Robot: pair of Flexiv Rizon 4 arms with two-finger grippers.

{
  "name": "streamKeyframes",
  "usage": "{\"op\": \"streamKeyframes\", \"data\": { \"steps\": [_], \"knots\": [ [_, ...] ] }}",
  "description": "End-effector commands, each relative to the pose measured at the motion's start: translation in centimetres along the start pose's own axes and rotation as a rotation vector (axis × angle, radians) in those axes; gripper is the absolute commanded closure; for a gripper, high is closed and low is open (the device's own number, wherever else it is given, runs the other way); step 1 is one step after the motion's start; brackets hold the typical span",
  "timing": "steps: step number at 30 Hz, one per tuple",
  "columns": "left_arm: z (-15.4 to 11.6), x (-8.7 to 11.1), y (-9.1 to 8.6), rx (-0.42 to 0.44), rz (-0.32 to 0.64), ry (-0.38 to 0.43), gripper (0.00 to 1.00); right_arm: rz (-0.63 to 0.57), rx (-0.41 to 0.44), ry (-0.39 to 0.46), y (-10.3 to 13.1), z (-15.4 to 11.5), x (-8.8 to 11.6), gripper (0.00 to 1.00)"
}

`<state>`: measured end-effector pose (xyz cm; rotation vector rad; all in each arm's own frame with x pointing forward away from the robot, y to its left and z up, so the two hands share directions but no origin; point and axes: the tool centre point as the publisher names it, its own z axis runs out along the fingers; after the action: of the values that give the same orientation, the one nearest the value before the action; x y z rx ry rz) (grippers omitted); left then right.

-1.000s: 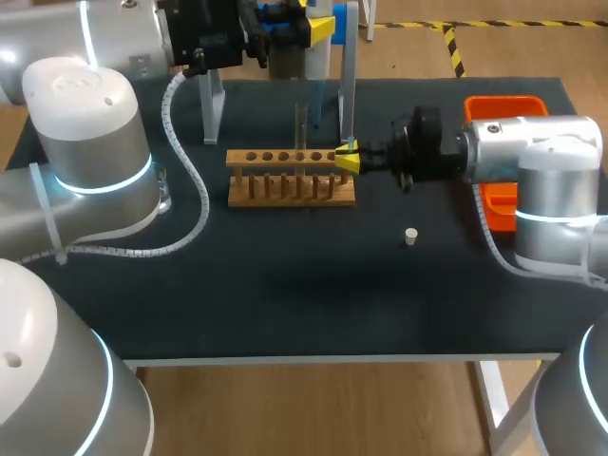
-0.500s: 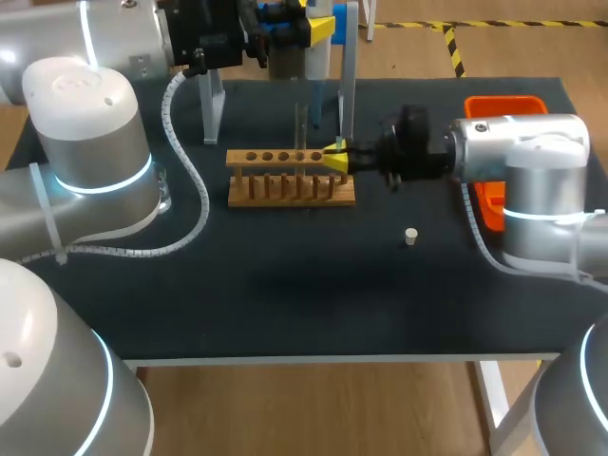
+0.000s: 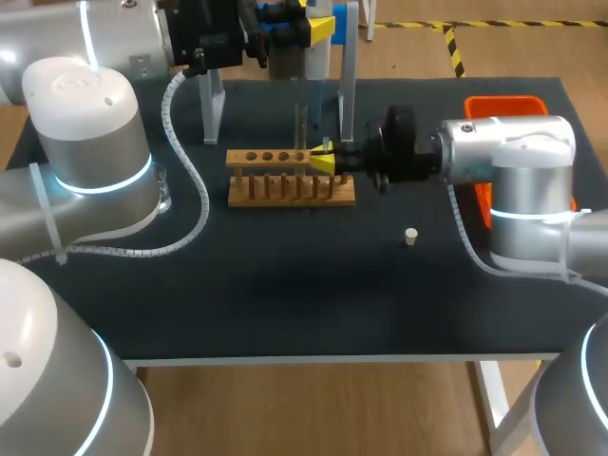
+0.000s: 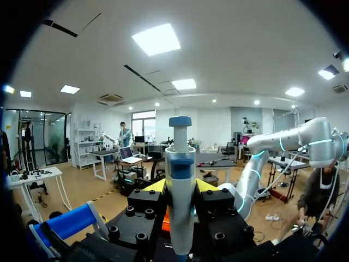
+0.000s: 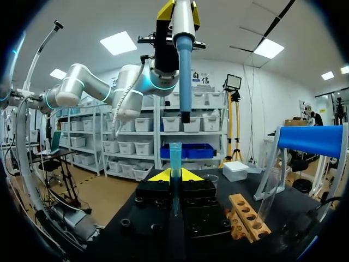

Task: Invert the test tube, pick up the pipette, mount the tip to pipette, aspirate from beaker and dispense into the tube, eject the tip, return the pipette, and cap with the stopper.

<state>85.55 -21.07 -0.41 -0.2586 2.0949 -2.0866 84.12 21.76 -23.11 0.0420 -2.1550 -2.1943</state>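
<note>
The dark table (image 3: pixel 285 304) fills most of the overhead view. The left arm (image 3: pixel 90 123) bulks in from the left, and the right arm (image 3: pixel 513 157) lies across from the right with its wrist level above the table.

A clear stand with a blue bar (image 5: pixel 308 141) is at the table's far side. An orange tray (image 3: pixel 503 103) sits at the far right, partly behind the right arm. The wooden rack (image 3: pixel 290 190) is near the middle, with its row of holes along the top rail. A clear beaker (image 3: pixel 163 198) peeps out from behind the left arm.

The left tool (image 4: pixel 180 188) is high over the far edge, clamped on the pipette (image 4: pixel 180 164). Its own camera shows a finger on each side of the grey-and-blue body, with the plunger on top. The right wrist camera shows the pipette's blue nose pointing down above the tip, with a gap between them.

The glass tube (image 3: pixel 300 128) stands upright in the rack. The right tool (image 3: pixel 326 160) is at the rack's right end, nipped narrowly on the blue tip (image 5: pixel 174 155), which stands upright between its fingers. From overhead the tip hardly shows.

The small pale stopper (image 3: pixel 410 236) lies alone on the table, in front of the right arm and well apart from the rack. Only the overhead camera shows the stopper.
</note>
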Motion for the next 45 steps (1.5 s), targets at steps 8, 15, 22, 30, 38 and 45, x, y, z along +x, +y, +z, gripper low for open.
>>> {"op": "streamKeyframes", "data": {
  "steps": [8, 15, 22, 30, 38, 45],
  "knots": [
    [-0.02, -0.12, -0.09, -0.002, -0.001, 0.004, 1.0, 0.018, 0.008, -0.002, -0.16, 0.79, -0.01, 1.0],
    [-0.02, -0.12, -0.09, -0.002, -0.001, 0.004, 1.0, 0.017, 0.016, 0.003, -0.05, 1.16, 0.14, 1.0],
    [-0.02, -0.12, -0.09, -0.002, -0.001, 0.004, 1.0, 0.016, 0.019, 0.001, 0.06, 1.31, 0.11, 1.0],
    [-0.02, -0.12, -0.09, -0.002, -0.001, 0.004, 1.0, 0.015, 0.021, -0.007, 0.29, 1.21, -0.21, 1.0],
    [-0.02, -0.12, -0.09, -0.002, -0.001, 0.004, 1.0, 0.017, 0.019, -0.014, 0.44, 1.12, -0.52, 1.0],
    [-0.02, -0.12, -0.09, -0.002, -0.001, 0.004, 1.0, 0.016, 0.016, -0.013, 0.7, 1.16, -0.7, 1.0]
  ]
}}
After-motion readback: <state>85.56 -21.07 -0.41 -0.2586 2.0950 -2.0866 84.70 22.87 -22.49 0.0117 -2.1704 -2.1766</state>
